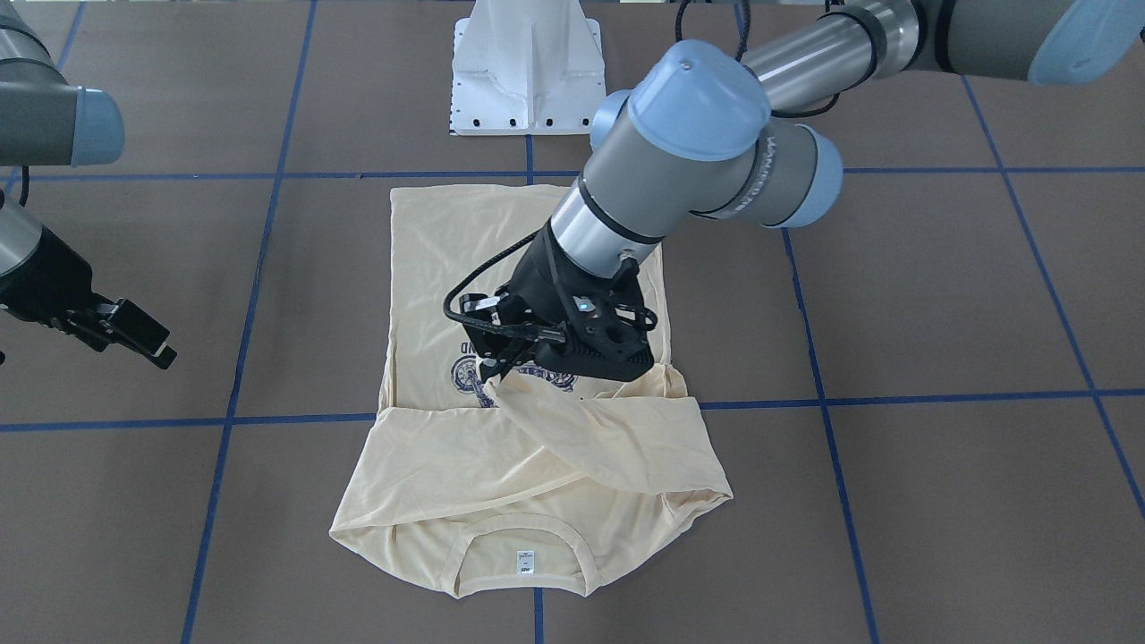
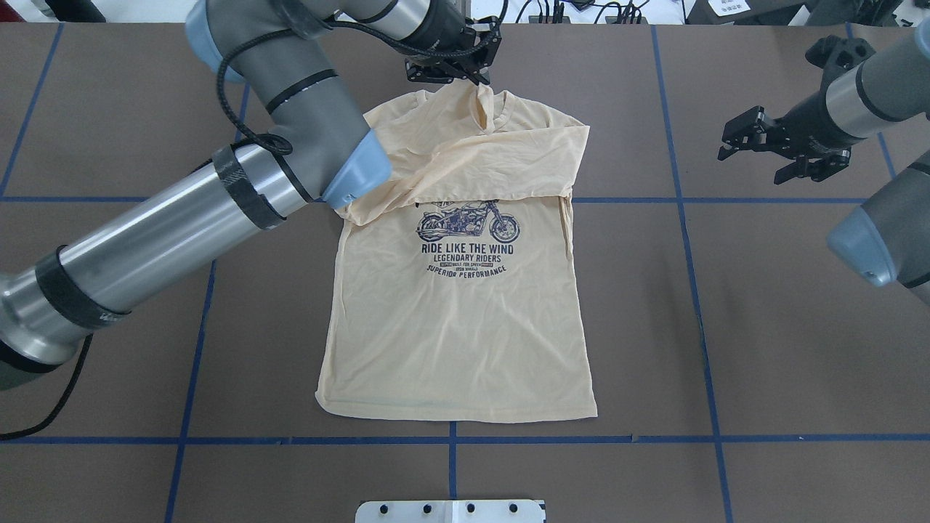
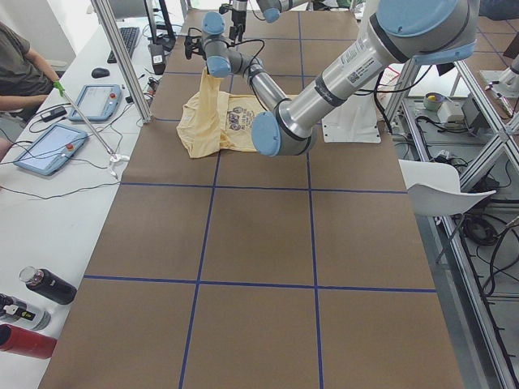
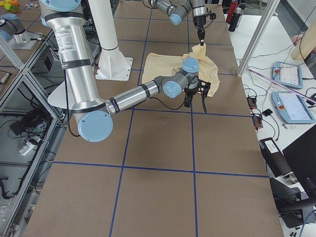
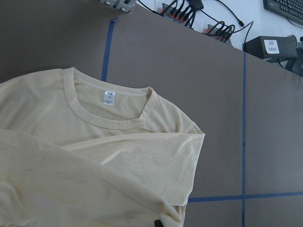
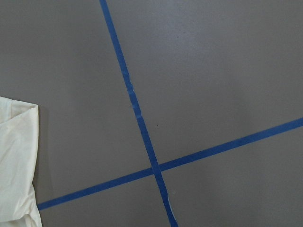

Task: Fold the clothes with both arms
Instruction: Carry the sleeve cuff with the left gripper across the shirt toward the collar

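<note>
The cream-yellow shirt (image 2: 458, 319) lies print up in the middle of the table, collar toward the far side. One sleeve is folded flat across the chest (image 2: 523, 163). My left gripper (image 2: 476, 81) is shut on the other sleeve's end and holds it lifted over the collar area; it also shows in the front view (image 1: 495, 374). The left wrist view shows the ribbed collar and white neck label (image 5: 109, 97). My right gripper (image 2: 752, 156) is open and empty, above bare table well to the shirt's right. The shirt's edge (image 6: 16, 156) shows in the right wrist view.
My left arm's elbow (image 2: 341, 145) hangs over the shirt's left shoulder. The white pedestal base (image 1: 526, 72) stands at the robot's side of the table. Blue tape lines (image 2: 450, 439) grid the brown table. Tablets (image 3: 49, 146) and bottles (image 3: 40, 288) sit on the operators' desk.
</note>
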Controlling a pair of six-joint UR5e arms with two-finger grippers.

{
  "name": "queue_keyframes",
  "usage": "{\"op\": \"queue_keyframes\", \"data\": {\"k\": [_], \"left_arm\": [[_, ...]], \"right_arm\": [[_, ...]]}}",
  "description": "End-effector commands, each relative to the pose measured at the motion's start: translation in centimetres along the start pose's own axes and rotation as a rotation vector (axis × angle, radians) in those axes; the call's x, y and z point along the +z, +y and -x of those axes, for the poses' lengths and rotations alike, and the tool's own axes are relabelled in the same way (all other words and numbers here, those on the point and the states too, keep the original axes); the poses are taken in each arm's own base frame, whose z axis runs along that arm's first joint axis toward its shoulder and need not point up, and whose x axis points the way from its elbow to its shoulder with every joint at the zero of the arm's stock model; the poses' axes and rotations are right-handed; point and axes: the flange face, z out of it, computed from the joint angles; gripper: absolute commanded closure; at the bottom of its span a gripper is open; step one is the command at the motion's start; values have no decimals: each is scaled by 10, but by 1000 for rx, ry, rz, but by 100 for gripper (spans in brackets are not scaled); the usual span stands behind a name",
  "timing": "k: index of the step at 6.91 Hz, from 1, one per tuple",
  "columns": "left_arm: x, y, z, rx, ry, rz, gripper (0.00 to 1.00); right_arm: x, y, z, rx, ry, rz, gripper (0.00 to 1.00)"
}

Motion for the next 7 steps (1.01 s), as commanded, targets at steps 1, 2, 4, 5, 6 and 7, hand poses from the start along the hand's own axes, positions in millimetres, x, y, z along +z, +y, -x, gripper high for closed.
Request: {"op": "queue_keyframes", "data": {"k": [1,2,4,5,6,7], "left_arm": [[25,26,-12,20,13,-13,100],[32,28,-9,18,4,-16,100],[56,35,-2,-2,4,-69,100],[64,32,-8,-24,-2,-69,100],[77,38,-9,-34,10,-77,100],[90,44,-23,-67,27,-118,100]], "right_arm": [[3,-3,-2,5,6,1,2],[3,-3,-2,5,6,1,2],[2,-6,-6,13,8,-2,2],[-3,-11,-17,23,10,-1,2],[-4,-15,-35,3,23,-3,2],[-2,-15,-41,3,30,3,2]]}}
